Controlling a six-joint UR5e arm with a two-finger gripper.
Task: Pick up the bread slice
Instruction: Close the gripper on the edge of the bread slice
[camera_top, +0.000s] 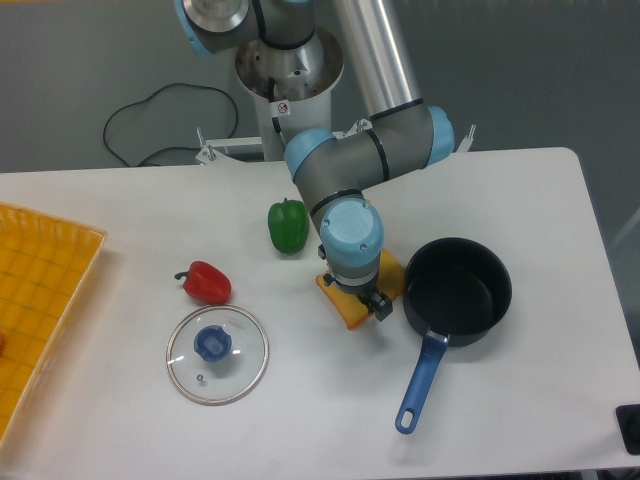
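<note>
Gripper (372, 303) directly over bread slice (352, 308), wrist hiding most of it; only orange crust edge and yellow corner show beneath. Jaw opening: wide, fingers mostly hidden under wrist.

Risks, as judgement:
- Slice flat and thick; fingers may ride over face, not straddle edges, and pinch slips.
- Pot (458, 290) just right of gripper; slice pushed sideways could jam against its wall.
- Green pepper (288, 226) up-left, near; red pepper (207, 283) and lid (217, 353) well left, unlikely trouble.

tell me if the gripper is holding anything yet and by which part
It cannot be told. The gripper is right over the bread slice, its jaws wide open, but the wrist hides most of its fingers and any contact.
</note>
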